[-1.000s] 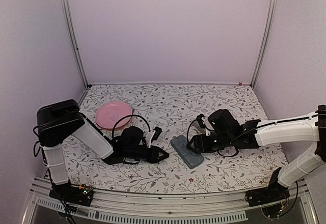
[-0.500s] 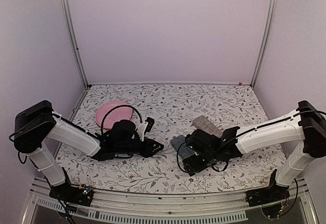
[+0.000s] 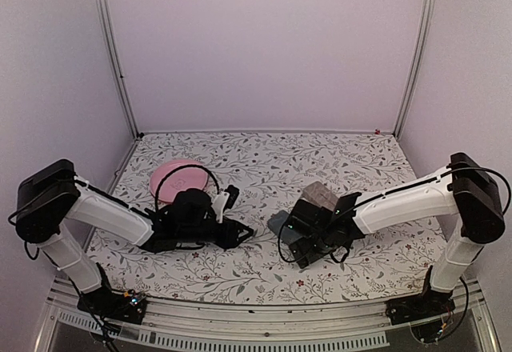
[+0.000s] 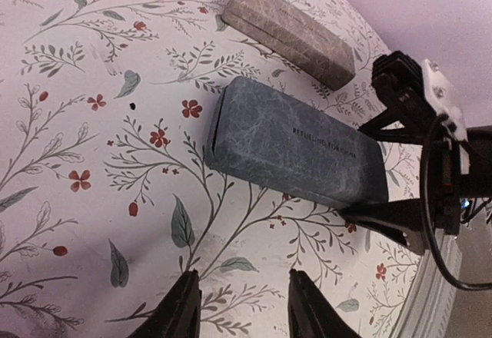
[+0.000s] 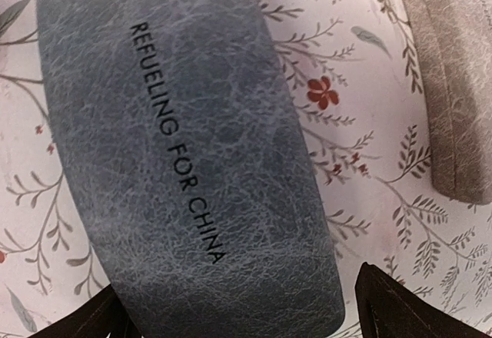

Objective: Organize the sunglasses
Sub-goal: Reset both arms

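Note:
No sunglasses show in any view. The blue-grey case (image 5: 184, 146) lies shut on the floral table. Its far-left end shows in the top view (image 3: 278, 223), and its whole length shows in the left wrist view (image 4: 296, 150). My right gripper (image 5: 246, 316) is open, its jaws standing either side of the case's near end with a gap on the right side; it also shows in the top view (image 3: 302, 246) and the left wrist view (image 4: 382, 175). My left gripper (image 4: 244, 315) is open and empty, low over the table left of the case, as the top view (image 3: 240, 233) shows.
A grey-brown case (image 3: 320, 194) lies shut just behind the blue-grey one, seen also in the wrist views (image 4: 296, 31) (image 5: 453, 84). A pink plate (image 3: 170, 178) sits at the left, behind my left arm. The enclosure walls stand close at both sides.
My right gripper has swung left and down over the blue-grey case's near end, uncovering the grey-brown case. My left arm has drawn back, its gripper rising and shifting slightly back and left.

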Robot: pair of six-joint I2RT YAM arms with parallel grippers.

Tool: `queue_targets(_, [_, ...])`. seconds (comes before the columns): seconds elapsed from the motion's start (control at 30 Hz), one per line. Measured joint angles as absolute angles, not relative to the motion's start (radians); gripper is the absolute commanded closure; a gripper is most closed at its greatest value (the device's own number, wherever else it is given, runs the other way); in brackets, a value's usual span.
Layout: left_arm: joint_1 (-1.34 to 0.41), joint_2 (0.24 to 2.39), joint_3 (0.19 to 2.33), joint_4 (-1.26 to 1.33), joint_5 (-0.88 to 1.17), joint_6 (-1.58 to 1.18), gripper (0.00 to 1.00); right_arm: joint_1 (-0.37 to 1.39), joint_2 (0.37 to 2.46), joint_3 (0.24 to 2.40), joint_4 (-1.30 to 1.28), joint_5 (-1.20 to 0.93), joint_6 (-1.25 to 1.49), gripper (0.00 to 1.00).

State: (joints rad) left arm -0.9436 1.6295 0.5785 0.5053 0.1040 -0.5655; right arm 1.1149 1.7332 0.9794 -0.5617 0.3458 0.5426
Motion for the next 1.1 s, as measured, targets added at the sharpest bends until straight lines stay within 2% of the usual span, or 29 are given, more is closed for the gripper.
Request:
queue_targets(0.3, [-0.904,1.5,0.532,0.448,0.03,-0.545,0.39,1.015,1.752,1.011,-0.517,0.386,0.406,0.02])
queue_targets(0.63, [-0.855,1.373,0.525,0.377,-0.057,-0.52,0.34,0.955,1.755,1.011,-0.335,0.246,0.187,0.07])
queue_targets(0.87, [-0.825,1.327,0.523,0.346,-0.081,-0.51,0.27,0.954,1.791,1.032,-0.26,0.173,0.072,0.01])
queue_targets(1.1, [-0.791,1.255,0.521,0.291,-0.125,-0.477,0.14,0.953,1.704,1.039,-0.241,0.165,0.054,0.01])
